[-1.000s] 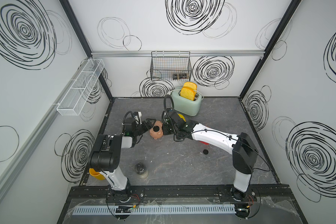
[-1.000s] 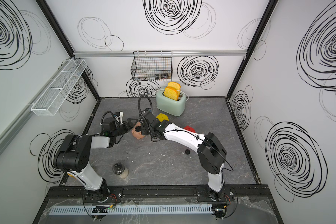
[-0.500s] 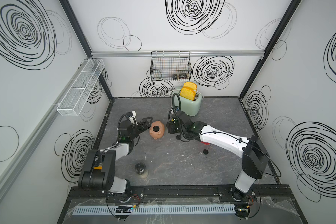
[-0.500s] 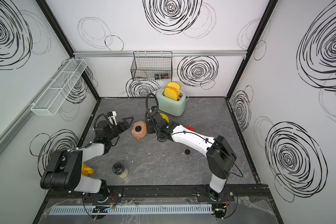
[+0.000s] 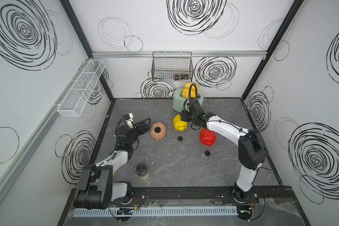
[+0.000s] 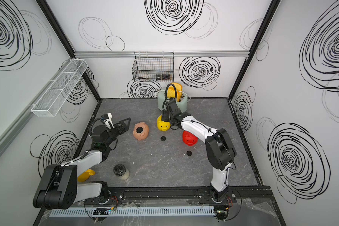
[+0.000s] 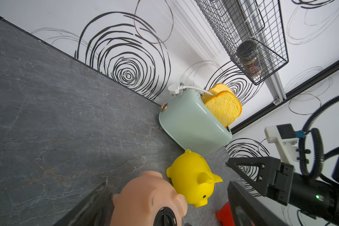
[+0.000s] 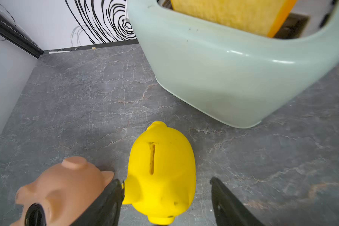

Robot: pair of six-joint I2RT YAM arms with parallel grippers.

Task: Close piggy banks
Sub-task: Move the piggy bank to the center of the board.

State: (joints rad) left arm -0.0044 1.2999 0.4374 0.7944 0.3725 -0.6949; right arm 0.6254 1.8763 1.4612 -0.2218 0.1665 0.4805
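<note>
While L claw [image 5: 147, 125] gapes, pink pig [image 5: 158, 131] nearby

A mint-green toaster [image 5: 177, 103] stands at the back of the grey stone-patterned tabletop [image 5: 174, 166], two yellow toast slices [image 7: 222, 107] poking from its slots. Above it hangs a black wire basket [image 5: 171, 65] holding small jars [image 5: 181, 77]. A white mesh shelf [image 5: 81, 88] lines the left wall. Near the front sit a black-lidded glass jar [image 5: 142, 171] and a yellow mug [image 6: 85, 174].
</note>
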